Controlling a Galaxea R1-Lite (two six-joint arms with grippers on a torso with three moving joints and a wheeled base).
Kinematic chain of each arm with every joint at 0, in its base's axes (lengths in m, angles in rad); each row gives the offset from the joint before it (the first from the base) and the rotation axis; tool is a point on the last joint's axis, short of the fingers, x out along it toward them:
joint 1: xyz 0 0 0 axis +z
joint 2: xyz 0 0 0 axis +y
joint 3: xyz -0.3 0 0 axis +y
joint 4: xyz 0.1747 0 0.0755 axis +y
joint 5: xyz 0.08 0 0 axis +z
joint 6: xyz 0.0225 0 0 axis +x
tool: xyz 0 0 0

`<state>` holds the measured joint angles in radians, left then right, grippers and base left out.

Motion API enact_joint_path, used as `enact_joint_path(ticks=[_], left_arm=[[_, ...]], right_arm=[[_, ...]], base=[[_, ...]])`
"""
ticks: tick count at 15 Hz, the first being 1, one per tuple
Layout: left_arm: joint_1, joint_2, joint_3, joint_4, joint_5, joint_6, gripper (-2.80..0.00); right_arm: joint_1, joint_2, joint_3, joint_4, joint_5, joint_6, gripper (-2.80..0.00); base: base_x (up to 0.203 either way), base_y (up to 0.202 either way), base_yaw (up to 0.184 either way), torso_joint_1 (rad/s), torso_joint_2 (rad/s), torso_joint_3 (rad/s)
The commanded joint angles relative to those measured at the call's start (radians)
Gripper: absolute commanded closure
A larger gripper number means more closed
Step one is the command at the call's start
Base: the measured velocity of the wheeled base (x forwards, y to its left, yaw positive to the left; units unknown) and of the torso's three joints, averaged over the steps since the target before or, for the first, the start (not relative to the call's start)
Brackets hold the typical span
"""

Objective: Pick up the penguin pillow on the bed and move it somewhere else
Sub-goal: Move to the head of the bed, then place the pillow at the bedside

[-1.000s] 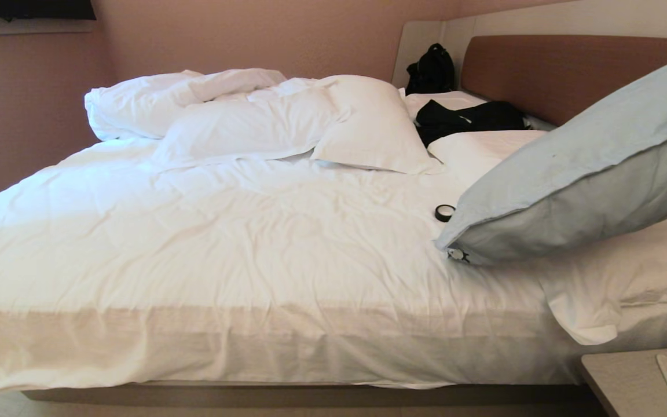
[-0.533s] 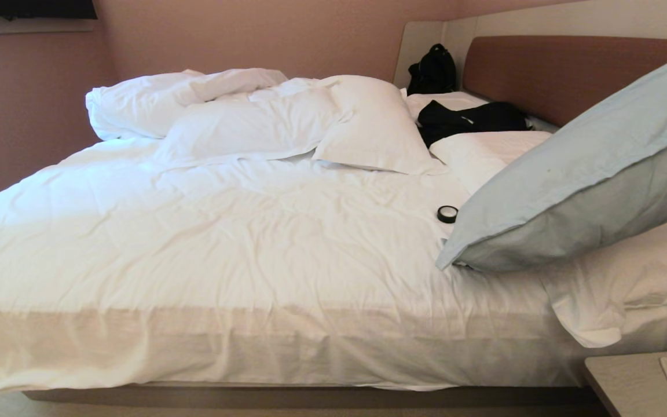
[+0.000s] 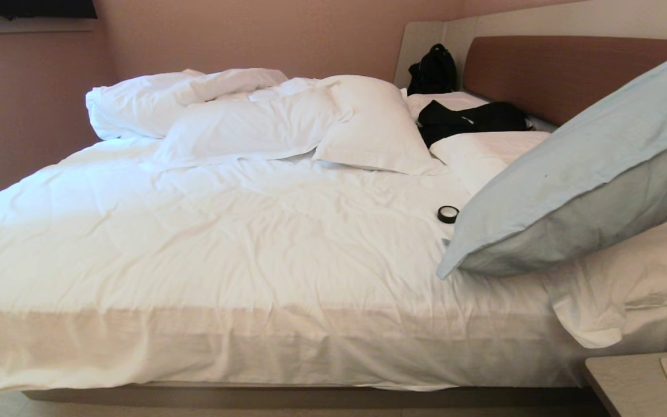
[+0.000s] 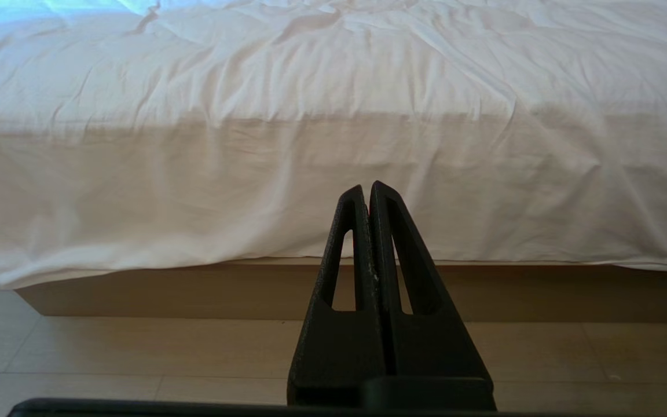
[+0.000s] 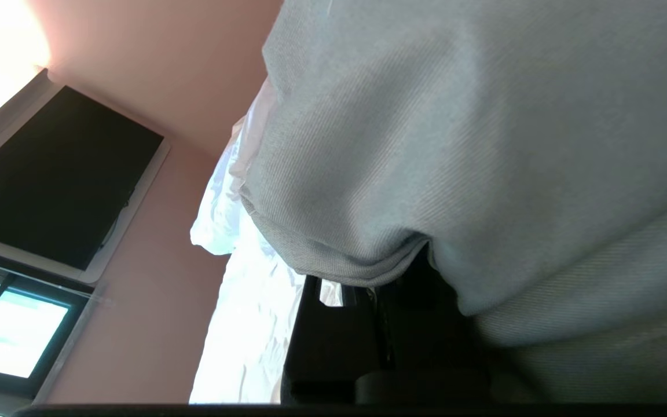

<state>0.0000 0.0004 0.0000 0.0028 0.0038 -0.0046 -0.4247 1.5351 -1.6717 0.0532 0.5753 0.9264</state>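
I am looking at two plain white pillows [image 3: 310,124] lying against each other, with a bunched white duvet roll [image 3: 154,98] lying behind them. A small black round ring [image 3: 447,214] is sitting on the sheet on its own. A black garment [image 3: 472,119] is lying by the headboard, and a black bag [image 3: 432,72] is standing upright in the corner behind it. A pale bedside table [image 3: 640,385] is showing at the lower right. A dark screen [image 5: 55,179] is hanging on the pink wall [image 3: 252,35] beside a window [image 5: 9,330].
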Motion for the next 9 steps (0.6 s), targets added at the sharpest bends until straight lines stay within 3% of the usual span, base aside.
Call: enact_joint_path(ticks=[1, 9], left_arm=[[0.000, 0.000, 0.002, 0.000, 0.001, 0.000, 0.00], [0.000, 0.000, 0.002, 0.000, 0.001, 0.000, 0.00]], right_arm=[[0.000, 0.002, 0.000, 0.000, 0.003, 0.005, 0.00], [0.000, 0.002, 0.001, 0.000, 0.009, 0.005, 0.00]], base=[[0.000, 0.000, 0.000, 0.000, 0.00, 0.000], [0.000, 0.016, -0.003, 0.001, 0.00, -0.001]])
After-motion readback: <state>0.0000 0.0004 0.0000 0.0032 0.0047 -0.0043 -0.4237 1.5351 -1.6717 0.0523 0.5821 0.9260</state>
